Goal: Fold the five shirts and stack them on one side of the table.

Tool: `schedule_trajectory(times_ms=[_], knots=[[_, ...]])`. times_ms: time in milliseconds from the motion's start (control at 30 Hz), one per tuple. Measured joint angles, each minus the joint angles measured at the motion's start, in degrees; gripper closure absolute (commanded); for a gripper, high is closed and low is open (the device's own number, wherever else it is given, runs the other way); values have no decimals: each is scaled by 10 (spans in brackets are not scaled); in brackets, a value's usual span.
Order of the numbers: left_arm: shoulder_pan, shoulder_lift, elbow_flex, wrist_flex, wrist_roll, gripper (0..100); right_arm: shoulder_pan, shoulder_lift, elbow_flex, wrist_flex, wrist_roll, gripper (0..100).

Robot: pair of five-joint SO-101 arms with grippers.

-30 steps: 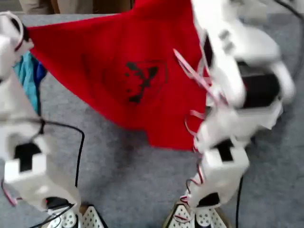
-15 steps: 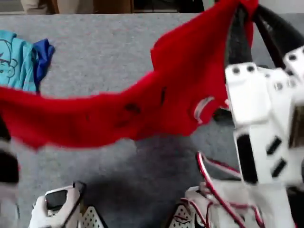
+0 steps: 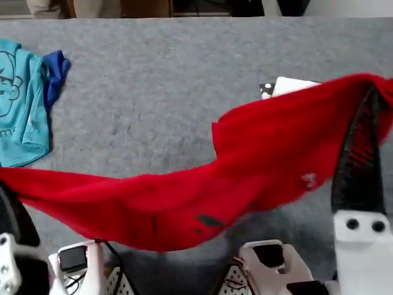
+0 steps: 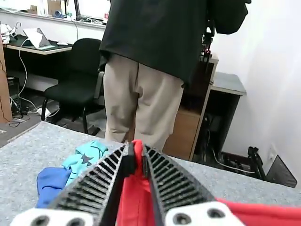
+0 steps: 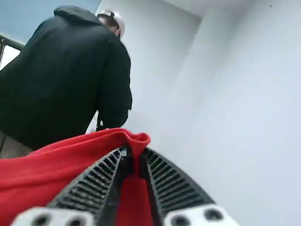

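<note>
the red shirt (image 3: 184, 203) hangs stretched between the two arms, one end in each pincer. the left pincer (image 4: 136, 148) is clenched on a thin fold of the red cloth: its two ribbed black fingers (image 4: 101, 174) meet at the tips, and the fabric comes up between them and pokes out just past them. the right pincer (image 5: 134, 151) is clenched on another edge of the same shirt, a red fold bunched over its tips and more cloth spilling away to one side.

in the high view the shirt runs as a long band from the near left corner up to the far right. it is narrow and sagging at the left end and wider on the right, where it drapes over one black finger (image 3: 359, 153) of the right pincer. it casts a shadow on the grey desk (image 3: 153, 92) below; i cannot tell whether the sagging part touches the desk.

a small white mark (image 3: 308, 179) sits on the red cloth near the right pincer, and a dark print (image 3: 209, 220) shows low in the sag. both are too small to read.

at the far left of the desk, well apart from both pincers, lies a teal shirt (image 3: 18, 104) with a line drawing on it, and a blue shirt (image 3: 55, 74) touches its right side. a white object (image 3: 291, 85) with a dark patch lies on the desk, partly hidden behind the upper edge of the red shirt.
</note>
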Motion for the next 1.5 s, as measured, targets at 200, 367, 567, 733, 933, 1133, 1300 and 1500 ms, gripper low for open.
schedule_trajectory(times_ms=[200,367,567,733,933,1133,1300,1500], knots=[[0,-19,9,0,0,981,2,0,16,-18,1,995],[0,-20,9,0,0,981,0,0,20,-18,1,995],[0,-20,45,0,0,981,1,-1,118,-26,1,995],[0,-21,205,-63,0,981,0,-1,235,-88,1,995],[0,-19,451,-316,0,981,0,7,478,-259,0,995],[1,-10,703,-695,0,981,1,49,689,-479,0,996],[1,-7,829,-895,0,980,-3,151,705,-568,-1,996],[1,93,843,-923,0,980,-18,295,636,-578,-1,996]])
